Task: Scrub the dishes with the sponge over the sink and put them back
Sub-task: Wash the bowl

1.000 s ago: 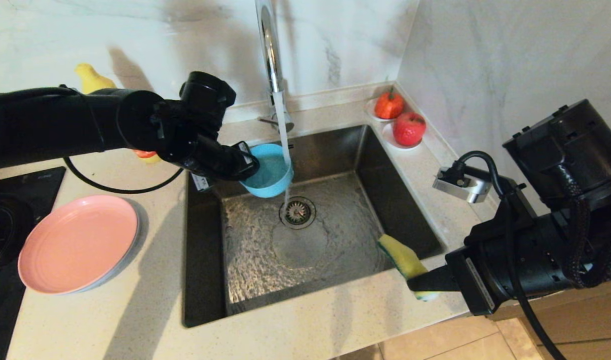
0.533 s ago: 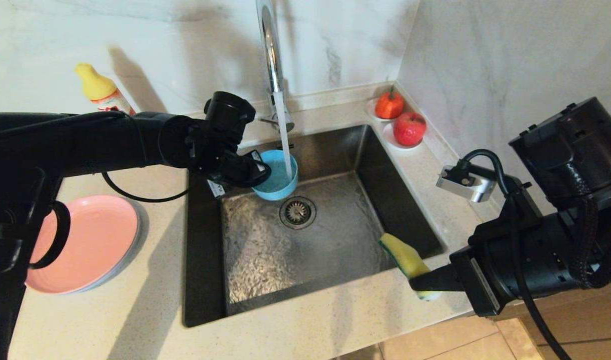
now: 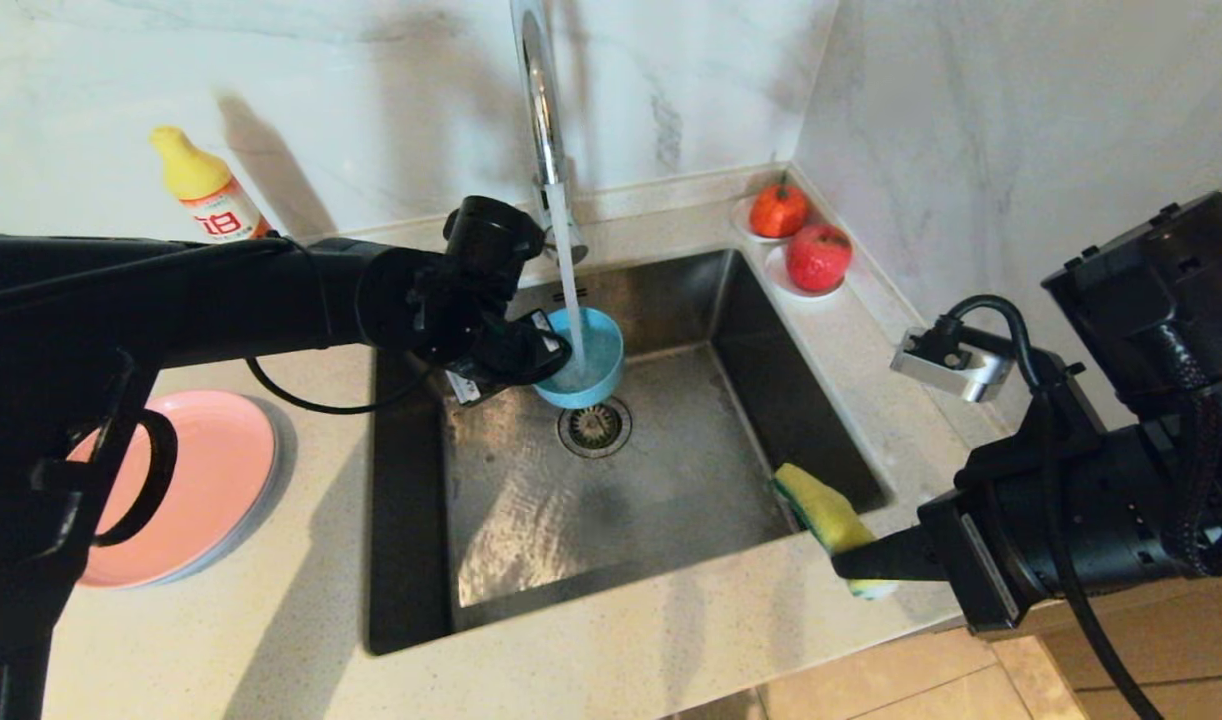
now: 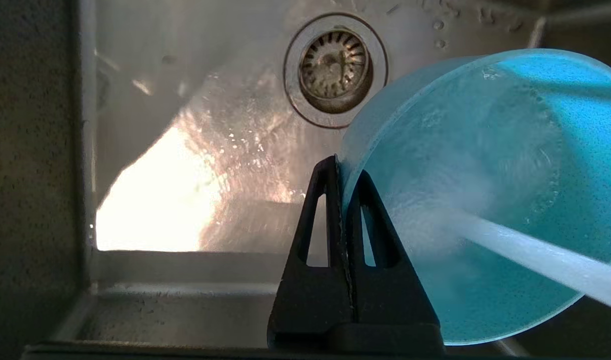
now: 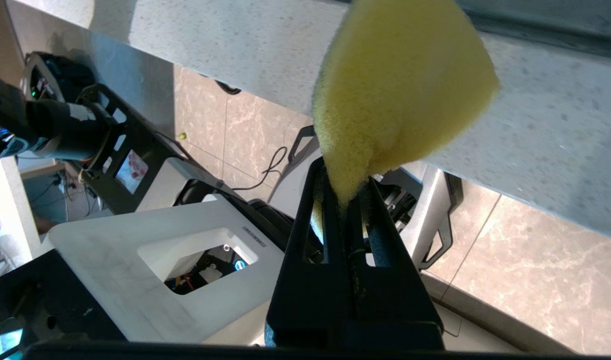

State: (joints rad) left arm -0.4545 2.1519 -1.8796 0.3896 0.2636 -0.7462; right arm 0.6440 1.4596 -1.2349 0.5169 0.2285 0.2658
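My left gripper point(image 3: 539, 352) is shut on the rim of the teal-blue bowl point(image 3: 583, 368), holding it tilted over the sink point(image 3: 661, 480) just above the drain point(image 3: 594, 428). Water from the tap point(image 3: 536, 95) runs into the bowl point(image 4: 490, 195); in the left wrist view the left gripper point(image 4: 346, 170) pinches the bowl's wall. My right gripper point(image 3: 851, 565) is shut on the yellow and green sponge point(image 3: 821, 515) above the sink's near right corner. The sponge point(image 5: 400, 85) bulges out past the right gripper point(image 5: 345, 182). A pink plate point(image 3: 206, 480) lies on a pale plate point(image 3: 274, 487) on the left counter.
A yellow-capped soap bottle point(image 3: 208, 190) stands against the back wall. Two small saucers with red fruit point(image 3: 801, 235) sit in the back right corner. A black hob point(image 3: 1, 620) lies at the far left. The marble wall closes the right side.
My left arm has carried the bowl to the right and slightly down, from beside the stream to directly under it above the drain. The right gripper with the sponge has barely shifted.
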